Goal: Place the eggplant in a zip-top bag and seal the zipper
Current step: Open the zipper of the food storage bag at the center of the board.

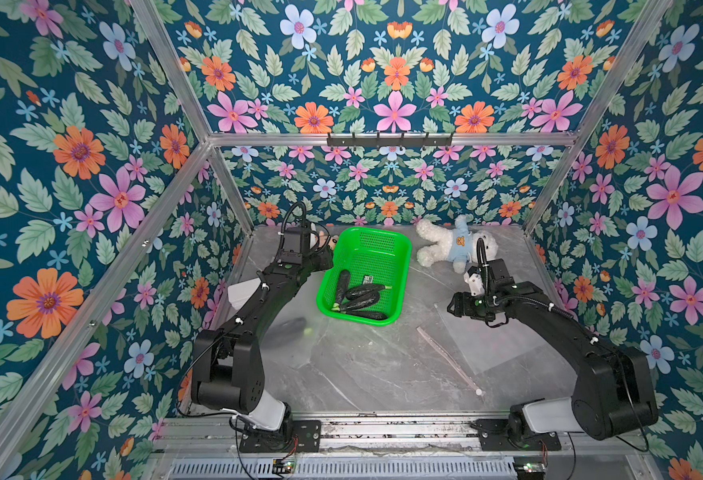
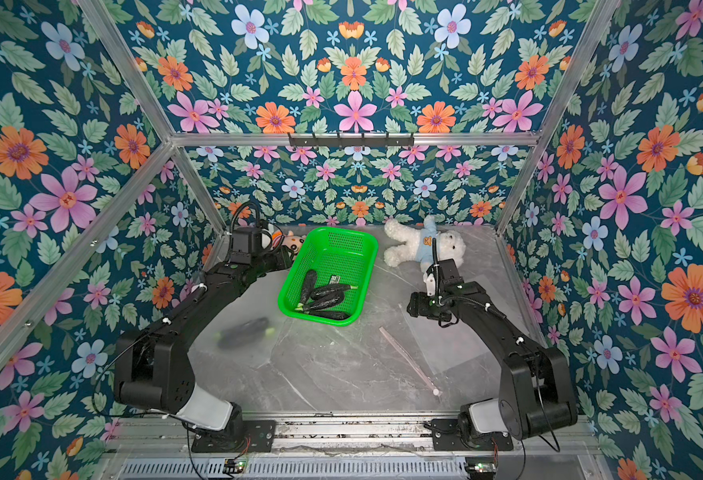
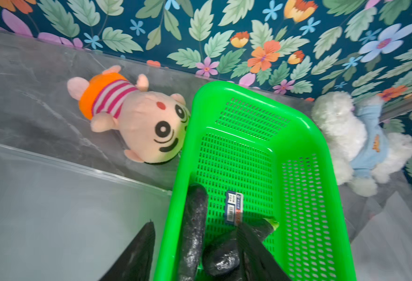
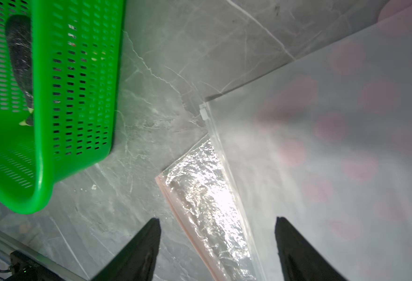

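- On the right side of the desk (image 1: 383,374) the zip-top bag (image 1: 489,343) lies flat. Its zipper (image 1: 445,357) runs along the edge facing the middle, and the small white slider (image 1: 478,391) sits at the near end.
- The right gripper (image 4: 217,219) hovers over the far corner of the bag's mouth, fingers spread and holding nothing. In the right wrist view the pink strip and a glossy lip lie below, between them.
- The left gripper (image 3: 197,224) is spread too, at the left wall of the green basket (image 1: 372,229). One finger is outside the wall and the other is above the eggplants (image 1: 362,293) piled at the basket's near end. It pinches nothing.
- A blurred eggplant (image 2: 244,332) shows at near left, by a translucent sheet (image 3: 54,206). I cannot tell whether it is inside or on top.
- The bag looks thin, light, limp and slick, so it will probably slide on the polished desk and sag when lifted.
- The best hold is likely the upper lip just beside the zipper, not the flat panel.
- The slider is tiny and will need a precise pinch.
- The eggplants look firm, smooth and tapered, so a grip across the thick middle should keep one from squirting out.
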Controlling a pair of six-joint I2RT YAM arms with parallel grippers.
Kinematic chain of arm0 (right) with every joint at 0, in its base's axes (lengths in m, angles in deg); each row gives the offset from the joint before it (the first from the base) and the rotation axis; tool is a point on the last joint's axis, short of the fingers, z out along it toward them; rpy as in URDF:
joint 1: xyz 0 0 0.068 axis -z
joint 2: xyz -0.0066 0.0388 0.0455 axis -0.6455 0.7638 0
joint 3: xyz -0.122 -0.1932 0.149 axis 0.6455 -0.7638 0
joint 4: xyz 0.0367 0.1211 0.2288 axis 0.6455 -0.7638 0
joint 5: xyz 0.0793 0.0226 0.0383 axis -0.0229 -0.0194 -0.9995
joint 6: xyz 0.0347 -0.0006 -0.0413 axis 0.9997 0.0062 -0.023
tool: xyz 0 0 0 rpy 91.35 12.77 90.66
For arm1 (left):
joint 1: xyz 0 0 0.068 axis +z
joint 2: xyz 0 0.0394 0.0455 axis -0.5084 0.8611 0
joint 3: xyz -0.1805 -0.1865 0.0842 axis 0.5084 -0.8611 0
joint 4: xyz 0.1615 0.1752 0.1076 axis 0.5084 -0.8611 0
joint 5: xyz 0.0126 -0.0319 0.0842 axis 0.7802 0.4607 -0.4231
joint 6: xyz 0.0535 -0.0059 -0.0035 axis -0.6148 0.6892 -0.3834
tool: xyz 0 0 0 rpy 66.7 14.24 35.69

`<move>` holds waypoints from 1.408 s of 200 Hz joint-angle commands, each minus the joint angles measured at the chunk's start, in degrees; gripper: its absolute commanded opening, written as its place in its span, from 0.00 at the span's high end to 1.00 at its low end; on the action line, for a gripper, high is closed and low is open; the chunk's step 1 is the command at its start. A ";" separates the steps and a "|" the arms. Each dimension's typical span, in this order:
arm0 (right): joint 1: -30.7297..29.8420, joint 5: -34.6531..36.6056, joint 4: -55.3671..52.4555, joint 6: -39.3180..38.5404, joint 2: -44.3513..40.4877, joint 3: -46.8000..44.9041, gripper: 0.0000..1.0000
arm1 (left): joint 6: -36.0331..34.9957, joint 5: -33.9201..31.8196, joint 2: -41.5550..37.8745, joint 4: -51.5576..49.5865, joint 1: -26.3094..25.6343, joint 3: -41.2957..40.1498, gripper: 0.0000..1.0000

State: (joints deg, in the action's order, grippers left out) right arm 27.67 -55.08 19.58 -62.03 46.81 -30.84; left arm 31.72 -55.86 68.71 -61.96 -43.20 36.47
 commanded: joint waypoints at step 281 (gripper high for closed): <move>-5.29 6.23 -5.21 1.40 11.03 7.83 1.00 | 13.75 6.63 0.61 13.26 -13.65 -6.03 0.41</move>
State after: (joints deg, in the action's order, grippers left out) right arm 22.42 -48.24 17.44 -60.55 60.95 -24.29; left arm 45.27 -51.10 68.64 -49.85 -55.90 29.30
